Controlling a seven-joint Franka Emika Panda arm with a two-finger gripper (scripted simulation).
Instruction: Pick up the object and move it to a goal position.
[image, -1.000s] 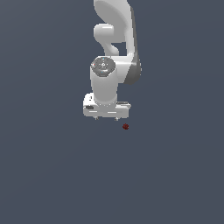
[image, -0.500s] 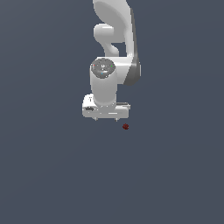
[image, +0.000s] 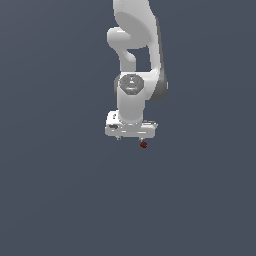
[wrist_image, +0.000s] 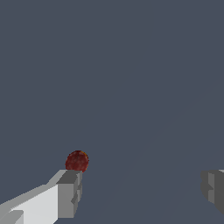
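Dark red and roundish, the ball shows no writing and no long axis. It sits just past one fingertip of the gripper, whose jaws gape wide, holding nothing.

A plain slate-grey tabletop is filling both views, carrying a single tiny dark red ball, which appears to be sitting directly on it, though contact is unclear.

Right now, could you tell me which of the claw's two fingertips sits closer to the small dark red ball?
The grey-tipped white finger right beside the small dark red ball; the other grey fingertip stands far off across the open claw.
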